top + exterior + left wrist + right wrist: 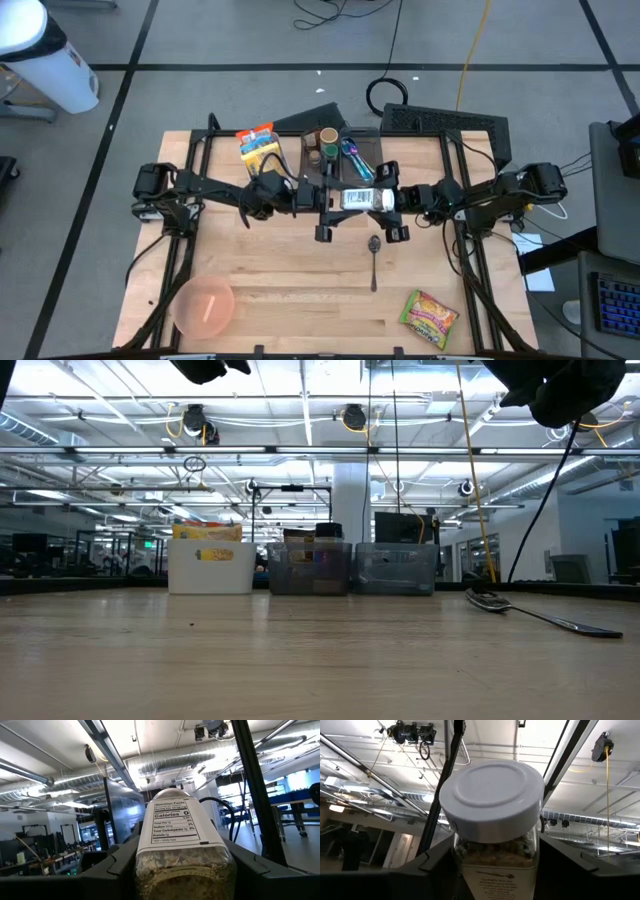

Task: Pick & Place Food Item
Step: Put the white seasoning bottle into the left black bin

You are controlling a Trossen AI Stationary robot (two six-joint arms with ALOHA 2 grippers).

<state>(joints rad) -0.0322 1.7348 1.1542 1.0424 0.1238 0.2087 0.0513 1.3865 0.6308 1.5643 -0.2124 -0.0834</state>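
Note:
A clear spice jar [358, 198] of dried flakes, with a white lid [492, 794] and a white nutrition label [172, 822], hangs above the middle of the table between both arms. My left gripper [327, 200] comes at it from the table's left and my right gripper [393, 200] from the right. Each is shut on it. The lid end faces my right gripper; the jar's base end [182, 877] lies toward my left gripper. In the low view both grippers and the jar are above the picture. My left gripper pinches the jar's body near its base end [142, 870] between its two fingers, one on each side. The fingers [117, 865] run along the jar, slanting upward from the table's left. The jar is lifted clear of the table. My right gripper pinches the jar's glass body just below the lid [460, 852], one finger [432, 862] on each side. It comes slanting upward from the table's right, with the lid's top turned toward its wrist.
On the table lie a metal spoon [373, 260] near the middle, a pink bowl [205, 305] at the near left and a green-yellow snack packet [428, 315] at the near right. Bins with yellow packets [258, 145], brown cans [322, 140] and a blue item [352, 150] stand at the far edge.

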